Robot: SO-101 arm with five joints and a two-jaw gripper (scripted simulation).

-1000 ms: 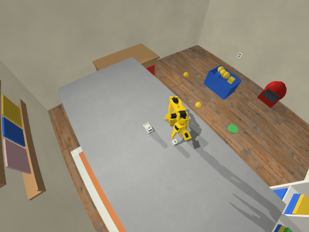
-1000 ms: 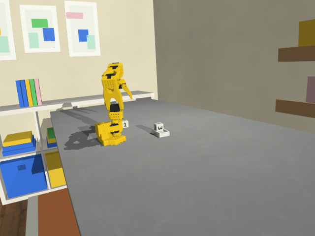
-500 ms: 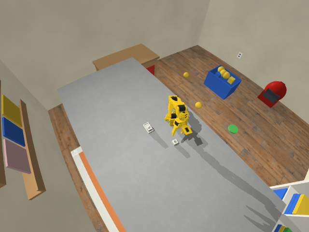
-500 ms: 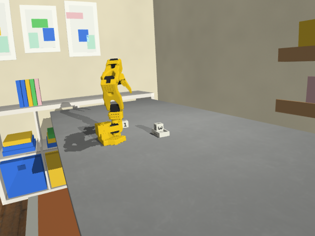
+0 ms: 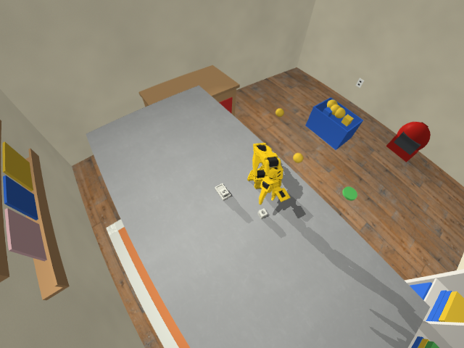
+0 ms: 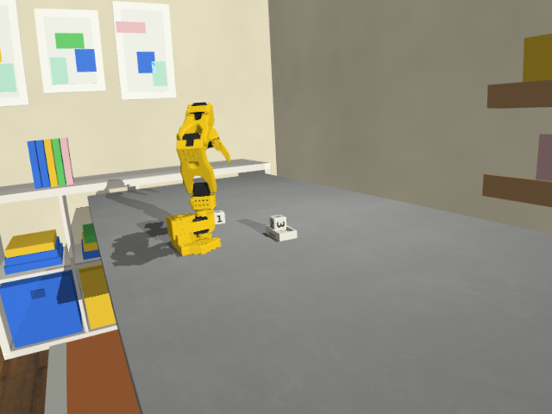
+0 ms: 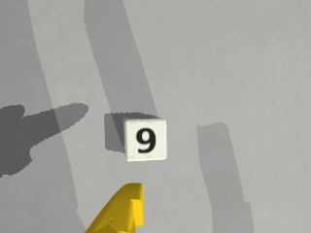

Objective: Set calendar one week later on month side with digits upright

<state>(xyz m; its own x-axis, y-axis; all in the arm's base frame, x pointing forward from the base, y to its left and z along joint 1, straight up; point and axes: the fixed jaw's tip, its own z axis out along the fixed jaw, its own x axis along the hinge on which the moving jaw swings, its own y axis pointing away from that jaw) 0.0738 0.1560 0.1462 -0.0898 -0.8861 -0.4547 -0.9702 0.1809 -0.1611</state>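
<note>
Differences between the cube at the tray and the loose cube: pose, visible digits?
Place: the tray cube sits at the tray; the loose cube rests on the table, outside it.
Exterior-view digit: the tray cube shows a 3 turned on its side; the loose cube shows an upright 1.
Shared: both are white with dark digits, similar in size, and outside the gripper's grasp.

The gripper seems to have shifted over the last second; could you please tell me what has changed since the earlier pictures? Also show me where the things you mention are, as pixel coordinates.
The gripper (image 5: 267, 201) (image 6: 226, 155) (image 7: 139, 194) has risen and drawn back toward the arm's base, away from the loose cube (image 5: 262, 213) (image 6: 219, 217) (image 7: 146, 140). Nothing was visibly taken hold of or let go. The loose cube, the tray (image 5: 220, 186) (image 6: 285, 235) and the cube on it (image 5: 224, 192) (image 6: 278, 222) stayed put.
</note>
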